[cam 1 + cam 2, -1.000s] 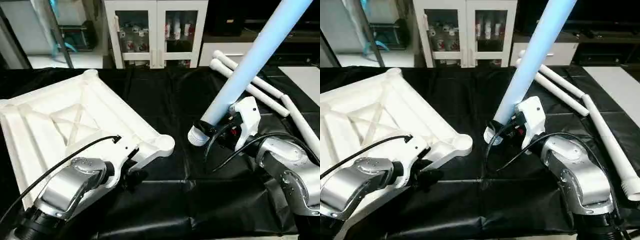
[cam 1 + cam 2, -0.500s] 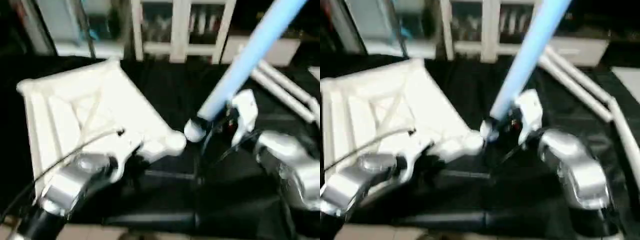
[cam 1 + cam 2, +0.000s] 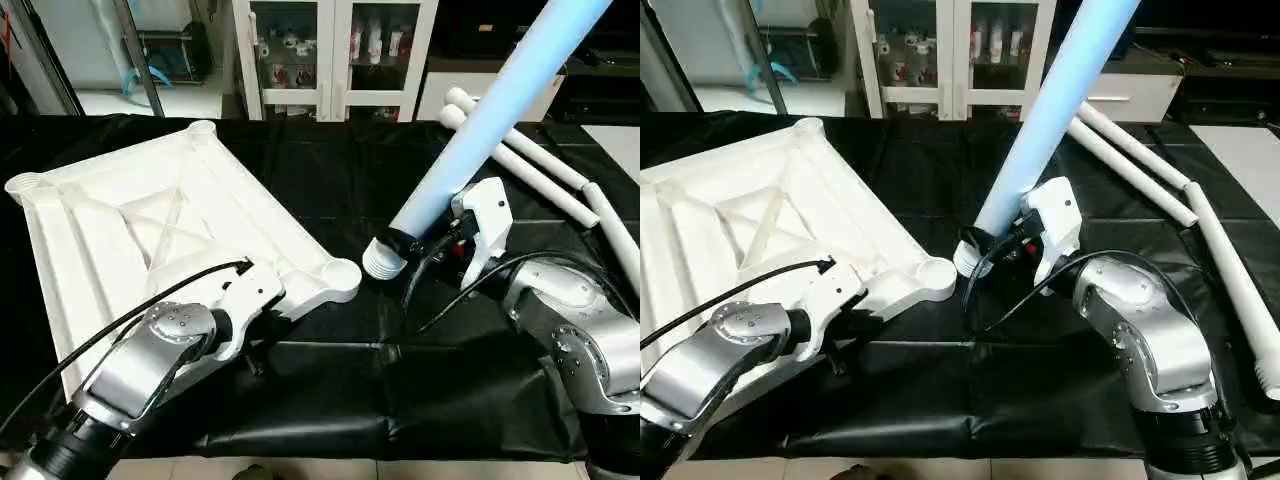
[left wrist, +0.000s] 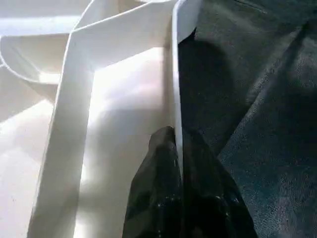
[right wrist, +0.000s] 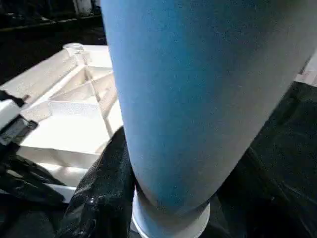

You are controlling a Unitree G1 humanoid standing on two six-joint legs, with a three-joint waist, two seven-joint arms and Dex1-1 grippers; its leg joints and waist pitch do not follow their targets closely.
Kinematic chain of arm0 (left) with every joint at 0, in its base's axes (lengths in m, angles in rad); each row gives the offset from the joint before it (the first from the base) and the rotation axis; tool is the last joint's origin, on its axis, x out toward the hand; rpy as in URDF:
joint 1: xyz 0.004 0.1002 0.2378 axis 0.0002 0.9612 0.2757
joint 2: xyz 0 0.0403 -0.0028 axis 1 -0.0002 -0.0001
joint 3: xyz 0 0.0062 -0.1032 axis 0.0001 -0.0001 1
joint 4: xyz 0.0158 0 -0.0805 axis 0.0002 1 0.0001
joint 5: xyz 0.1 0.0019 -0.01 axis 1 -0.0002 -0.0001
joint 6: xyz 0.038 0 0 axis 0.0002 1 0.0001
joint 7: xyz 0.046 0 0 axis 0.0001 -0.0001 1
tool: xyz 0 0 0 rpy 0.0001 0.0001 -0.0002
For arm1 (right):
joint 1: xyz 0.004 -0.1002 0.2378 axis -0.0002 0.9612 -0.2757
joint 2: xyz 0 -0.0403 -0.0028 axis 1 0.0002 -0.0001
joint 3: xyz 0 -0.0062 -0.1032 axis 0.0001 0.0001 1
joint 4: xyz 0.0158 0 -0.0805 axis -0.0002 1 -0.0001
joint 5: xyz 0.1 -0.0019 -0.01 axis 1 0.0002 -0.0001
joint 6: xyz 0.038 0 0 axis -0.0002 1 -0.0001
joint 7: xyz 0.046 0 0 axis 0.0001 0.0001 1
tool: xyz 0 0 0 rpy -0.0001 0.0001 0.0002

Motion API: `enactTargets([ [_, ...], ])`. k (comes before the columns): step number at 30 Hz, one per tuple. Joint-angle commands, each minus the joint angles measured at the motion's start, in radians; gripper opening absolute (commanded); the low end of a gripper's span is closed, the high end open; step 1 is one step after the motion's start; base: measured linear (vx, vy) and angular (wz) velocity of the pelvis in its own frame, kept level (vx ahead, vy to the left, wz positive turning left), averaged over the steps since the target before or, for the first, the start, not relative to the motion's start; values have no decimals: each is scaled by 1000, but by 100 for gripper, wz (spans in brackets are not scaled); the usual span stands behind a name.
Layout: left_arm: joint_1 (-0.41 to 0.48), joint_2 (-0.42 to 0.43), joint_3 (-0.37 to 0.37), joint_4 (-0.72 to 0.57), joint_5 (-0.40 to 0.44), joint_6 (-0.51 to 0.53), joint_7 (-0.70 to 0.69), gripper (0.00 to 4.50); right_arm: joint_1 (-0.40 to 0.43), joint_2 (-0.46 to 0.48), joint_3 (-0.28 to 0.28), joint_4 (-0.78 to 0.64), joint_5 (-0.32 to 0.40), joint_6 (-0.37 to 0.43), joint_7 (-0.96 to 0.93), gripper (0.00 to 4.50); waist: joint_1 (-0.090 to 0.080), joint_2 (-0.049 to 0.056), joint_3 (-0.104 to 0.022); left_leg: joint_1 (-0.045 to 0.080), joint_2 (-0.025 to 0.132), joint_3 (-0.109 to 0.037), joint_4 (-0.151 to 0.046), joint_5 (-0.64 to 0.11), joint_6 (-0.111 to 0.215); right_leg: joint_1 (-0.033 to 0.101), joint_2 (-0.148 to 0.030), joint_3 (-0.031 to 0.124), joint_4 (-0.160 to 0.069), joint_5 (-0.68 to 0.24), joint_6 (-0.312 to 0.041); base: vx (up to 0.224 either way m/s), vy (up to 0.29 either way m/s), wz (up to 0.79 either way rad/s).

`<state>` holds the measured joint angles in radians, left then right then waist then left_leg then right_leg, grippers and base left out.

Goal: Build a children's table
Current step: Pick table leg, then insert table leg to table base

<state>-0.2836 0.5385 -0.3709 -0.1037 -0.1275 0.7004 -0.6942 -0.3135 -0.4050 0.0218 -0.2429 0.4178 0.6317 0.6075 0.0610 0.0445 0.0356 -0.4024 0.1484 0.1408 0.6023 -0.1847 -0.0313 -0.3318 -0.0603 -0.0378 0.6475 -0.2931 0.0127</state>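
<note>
The white tabletop (image 3: 150, 230) lies ribbed side up on the black-covered work table. My left gripper (image 3: 258, 330) is shut on its near rim; the left wrist view has one black finger (image 4: 158, 193) on each side of the thin rim (image 4: 174, 89). My right gripper (image 3: 425, 248) is shut on a long leg (image 3: 500, 100) just above its ribbed end (image 3: 383, 258). That leg slants up to the right, its end hovering just right of the tabletop's near corner socket (image 3: 340, 276). The leg (image 5: 198, 99) is large in the right wrist view.
Three more white legs (image 3: 530, 165) lie at the back right, one of them (image 3: 1230, 270) along the right edge of the black cloth. A white glass-door cabinet (image 3: 330, 50) stands behind the work table.
The head camera swung and settled again. The held leg's ribbed end has come closer to the tabletop's near corner socket. Both grips are as before.
</note>
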Motion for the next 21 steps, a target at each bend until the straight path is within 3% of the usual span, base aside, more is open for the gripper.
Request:
enactTargets([
  [1, -9, -9, -37, 25, 5, -57, -26, 0, -20, 3, -6, 17, 28, 20, 25, 184, 0, -4, -53, 34, 73, -22, -72, -90, 34, 16, -83, 39, -73, 182, -210, 0, 0, 0],
  [5, -18, -30, -44, 53, 5, -118, -50, 0, -37, -5, 17, 48, 31, 31, 57, 184, 6, -7, -51, 32, 75, -14, -71, -88, 47, 13, -85, 40, -75, 179, -212, 0, 0, 0],
  [12, -41, -66, -39, 89, -9, -168, -91, 0, -102, -2, 91, 140, -10, 44, 85, 184, 18, -10, -51, 37, 79, 0, -73, -113, 32, 4, -87, 41, -82, 47, -210, 0, 0, 0],
  [15, -49, -81, -32, 111, -14, -205, -105, 0, -134, 12, 109, 183, -24, 39, 92, 184, 22, -19, -52, 38, 81, 8, -74, -102, 35, 0, -85, 39, -81, 56, -200, 0, 0, 0],
  [17, -57, -85, -31, 125, -18, -226, -126, 0, -175, 17, 142, 244, -50, 35, 105, 184, 22, -16, -53, 38, 80, 11, -74, -102, 34, -4, -87, 37, -80, 46, -201, 0, 0, 0],
  [18, -59, -85, -30, 128, -19, -229, -131, 0, -185, 17, 151, 259, -56, 33, 110, 184, 21, -23, -51, 37, 80, 13, -75, -106, 34, -3, -87, 37, -82, 36, -200, 0, 0, 0],
  [21, -62, -85, -28, 135, -14, -238, -144, 0, -210, 12, 168, 302, -76, 22, 119, 184, 24, -19, -51, 38, 82, 16, -76, -111, 28, -5, -89, 38, -81, 23, -191, 0, 0, 0],
])
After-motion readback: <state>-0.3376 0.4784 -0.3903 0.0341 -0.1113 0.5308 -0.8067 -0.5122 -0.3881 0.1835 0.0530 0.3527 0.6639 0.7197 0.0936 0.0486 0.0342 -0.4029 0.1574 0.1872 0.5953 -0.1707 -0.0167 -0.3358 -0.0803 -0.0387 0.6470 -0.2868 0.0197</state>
